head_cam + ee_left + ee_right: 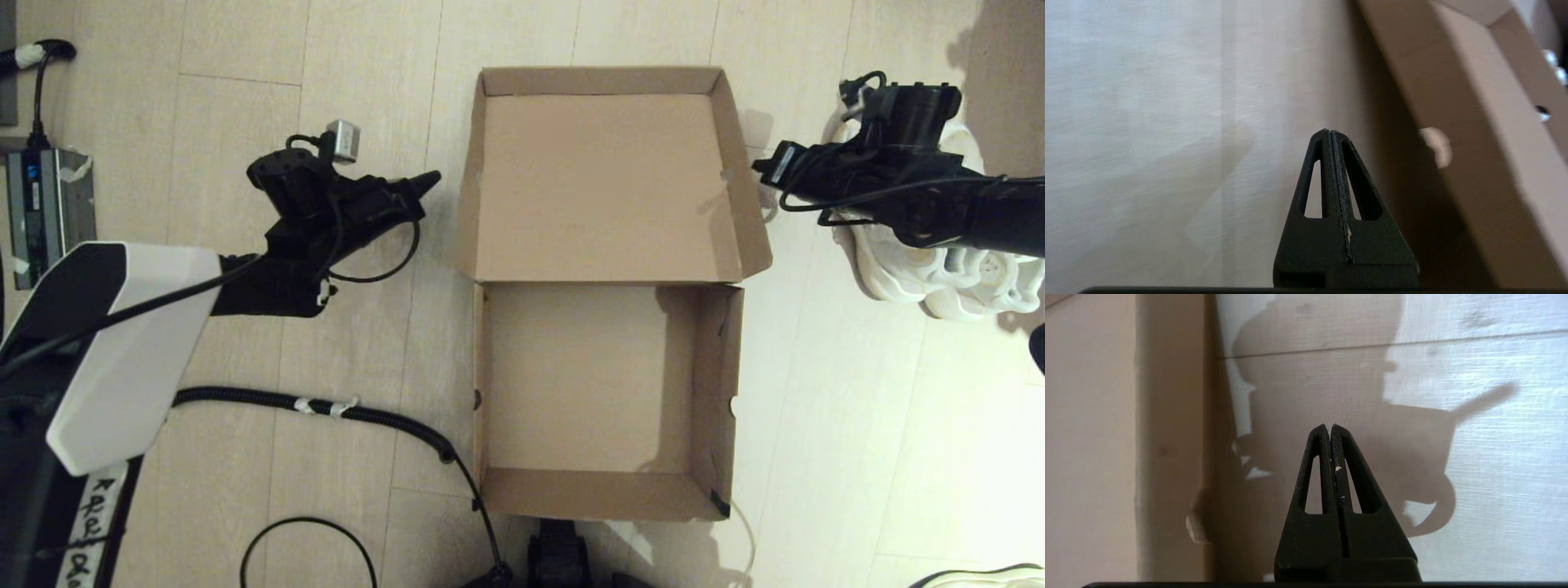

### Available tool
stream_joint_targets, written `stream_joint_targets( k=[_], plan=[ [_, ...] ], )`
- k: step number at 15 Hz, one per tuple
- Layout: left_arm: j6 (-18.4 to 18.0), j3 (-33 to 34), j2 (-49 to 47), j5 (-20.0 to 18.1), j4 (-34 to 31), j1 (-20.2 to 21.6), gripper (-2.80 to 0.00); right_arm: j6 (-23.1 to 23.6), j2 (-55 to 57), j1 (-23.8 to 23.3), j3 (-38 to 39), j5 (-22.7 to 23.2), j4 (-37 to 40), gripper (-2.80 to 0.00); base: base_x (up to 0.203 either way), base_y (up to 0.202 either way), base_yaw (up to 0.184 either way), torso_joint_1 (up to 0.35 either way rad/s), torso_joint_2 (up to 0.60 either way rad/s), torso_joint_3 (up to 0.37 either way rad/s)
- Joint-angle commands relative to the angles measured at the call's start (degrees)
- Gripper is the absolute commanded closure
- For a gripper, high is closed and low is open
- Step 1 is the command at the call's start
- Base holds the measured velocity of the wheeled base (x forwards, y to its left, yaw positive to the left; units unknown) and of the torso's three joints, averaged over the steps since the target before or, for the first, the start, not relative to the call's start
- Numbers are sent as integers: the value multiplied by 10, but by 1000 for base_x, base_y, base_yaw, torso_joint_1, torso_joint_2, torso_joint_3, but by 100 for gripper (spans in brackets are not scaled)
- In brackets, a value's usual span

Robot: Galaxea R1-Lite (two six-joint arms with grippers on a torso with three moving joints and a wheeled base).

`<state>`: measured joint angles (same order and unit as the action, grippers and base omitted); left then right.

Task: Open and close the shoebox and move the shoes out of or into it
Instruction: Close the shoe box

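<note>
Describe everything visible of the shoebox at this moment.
The shoebox is plain brown cardboard, standing on the pale wood floor with its hinged lid thrown fully open and lying back flat. The tray is empty. A small black tape patch marks its near right corner. Neither gripper touches it; one flanks the lid on each side.

Shoebox (pixel 608 384) lies open, inside bare, free entry from above. Floor strips either side of shoebox passable; black cable (pixel 359 415) crosses its left, shoes (pixel 939 269) sit well right.
</note>
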<state>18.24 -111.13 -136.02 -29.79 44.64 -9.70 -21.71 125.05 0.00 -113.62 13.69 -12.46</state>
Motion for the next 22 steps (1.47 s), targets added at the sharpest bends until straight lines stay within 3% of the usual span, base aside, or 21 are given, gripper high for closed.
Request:
stream_joint_targets(
  k=[1,4,9,12,19,22],
  plan=[
    [3,0,0,-2,3,-10,0,-21,-10,1,0,4,0,0,0,0,0,0,0,0],
    [6,-1,-2,-3,-2,-39,0,-34,-13,1,0,6,16,0,0,0,0,0,0,0],
    [15,-1,0,-1,-1,-62,0,-107,-26,1,0,28,38,0,0,0,0,0,0,0],
    [16,-1,-2,-4,-3,-62,0,-122,-24,10,0,52,44,0,0,0,0,0,0,0],
    [19,-1,-1,-5,-3,-69,0,-146,-25,22,0,55,50,0,0,0,0,0,0,0],
    [42,-1,13,-4,-1,-76,0,-150,-42,22,0,66,80,0,0,0,0,0,0,0]
  ],
)
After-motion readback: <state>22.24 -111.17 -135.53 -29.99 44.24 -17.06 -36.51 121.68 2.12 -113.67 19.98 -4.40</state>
